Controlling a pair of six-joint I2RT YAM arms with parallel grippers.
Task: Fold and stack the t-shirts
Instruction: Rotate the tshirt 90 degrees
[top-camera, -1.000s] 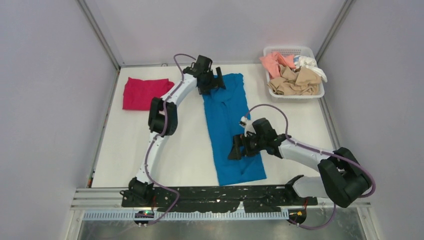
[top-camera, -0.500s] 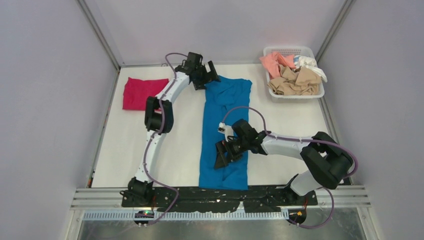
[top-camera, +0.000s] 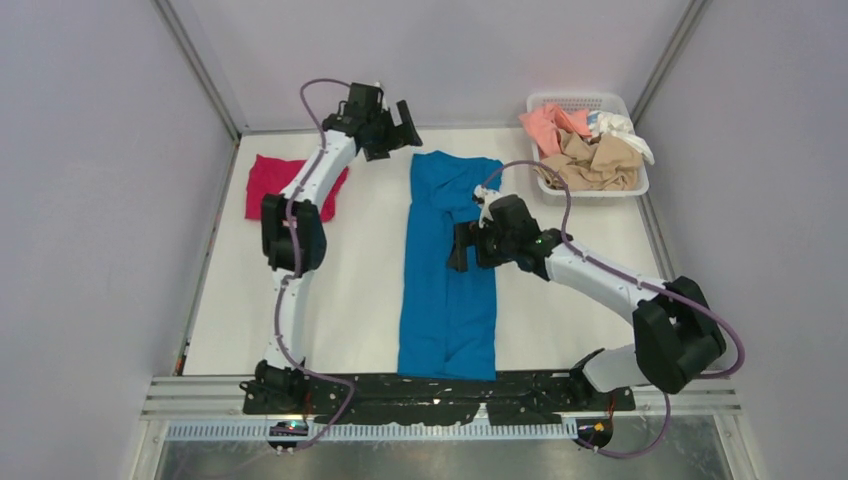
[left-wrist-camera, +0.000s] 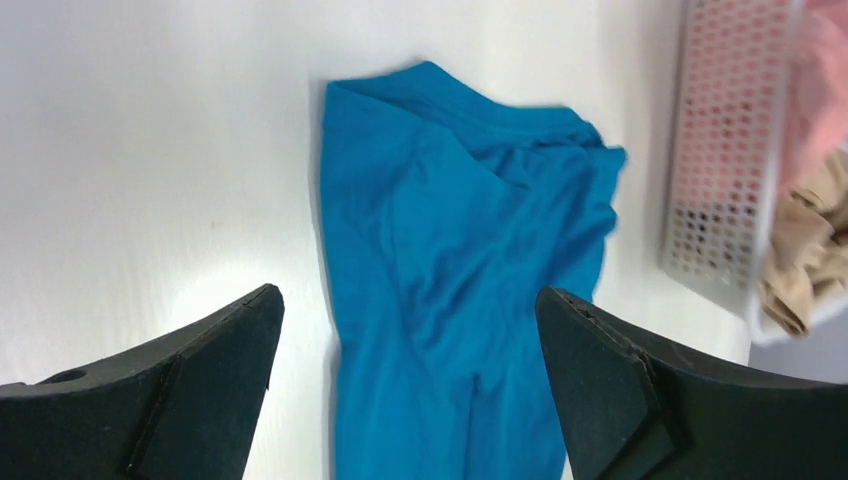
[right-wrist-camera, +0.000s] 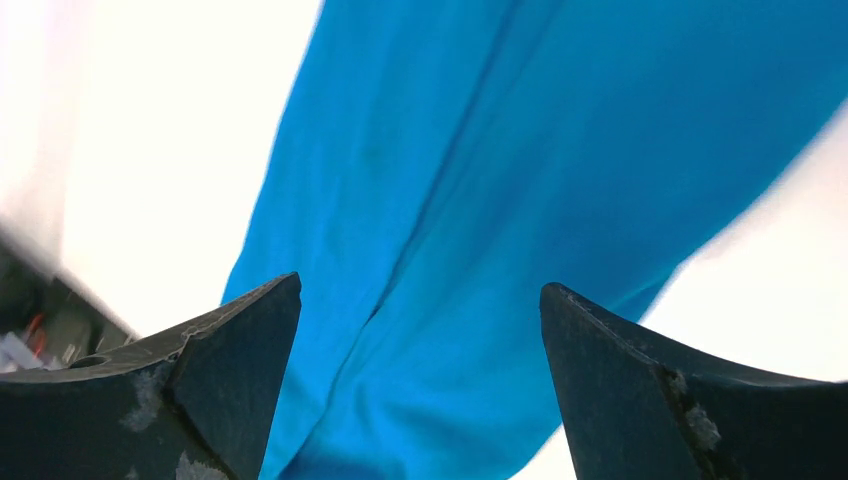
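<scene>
At about ten o'clock on the white table lies the magenta t-shirt, folded flat, partly hidden by the left arm. The left gripper hangs near eleven o'clock, jaws spread wide and holding nothing, just beside the teal t-shirt's far end. The teal t-shirt lies folded into a long strip from twelve to six through the table's centre. The right gripper is over the strip's middle, jaws wide apart with no cloth pinched. At two o'clock a white basket holds crumpled peach, tan and white t-shirts.
</scene>
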